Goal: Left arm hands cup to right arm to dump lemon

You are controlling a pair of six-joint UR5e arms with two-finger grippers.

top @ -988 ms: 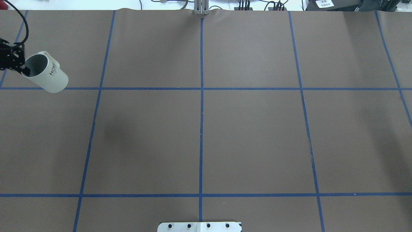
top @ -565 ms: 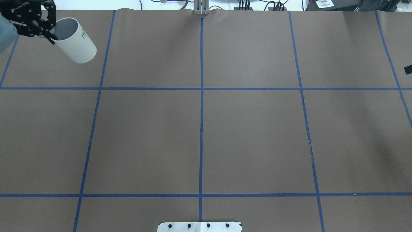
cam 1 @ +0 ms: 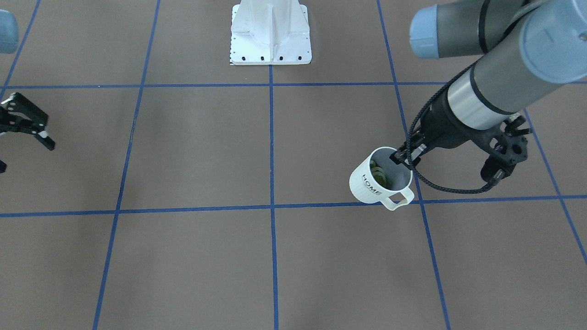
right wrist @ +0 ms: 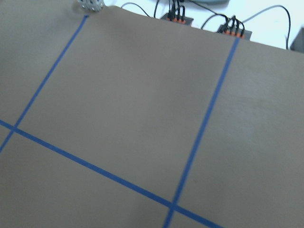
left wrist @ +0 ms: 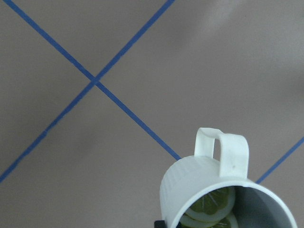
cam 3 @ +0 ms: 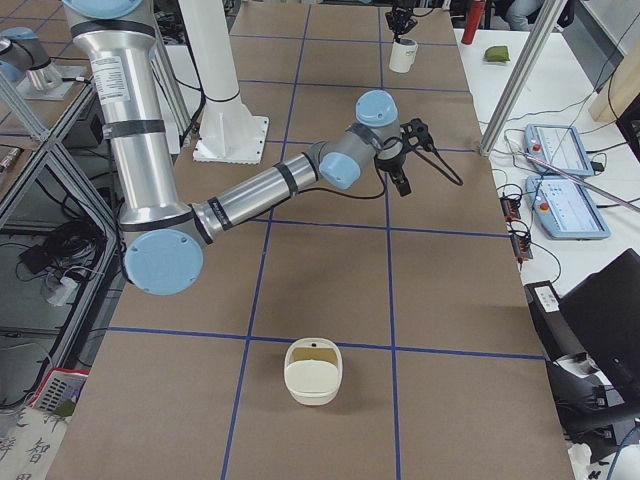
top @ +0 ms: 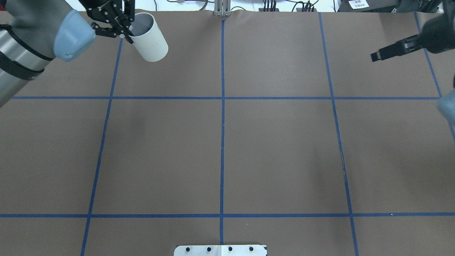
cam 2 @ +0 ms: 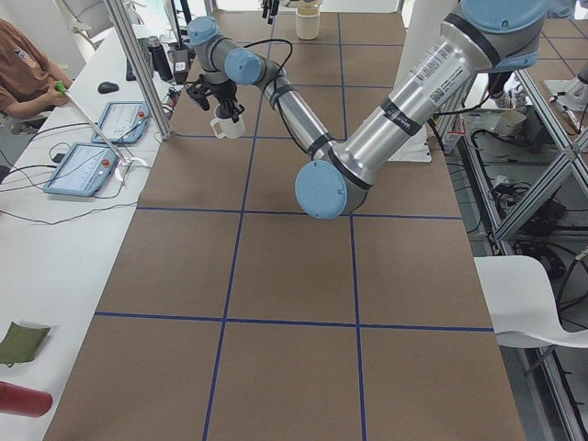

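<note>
- Cup (top: 151,42) sits farther right and nearer the far edge of the tabletop (top: 277,149) than 0.6 s ago; it has now crossed the left blue tape line.
- Left arm (cam 1: 486,91) shows far more in the overhead view than before.
- Right end effector (cam 1: 25,155) has come in at the far right; earlier only a tip showed.
- Left arm reaches out long over the tabletop, wrist angled down.
- Left end effector (cam 1: 402,160) pinches the cup's rim, one finger inside.
- Cup hangs off the tabletop, tilted, handle toward the operators' side.
- Lemon (left wrist: 213,206) lies inside the cup.
- Right end effector is spread, holds nothing, and is well apart from the cup.
</note>
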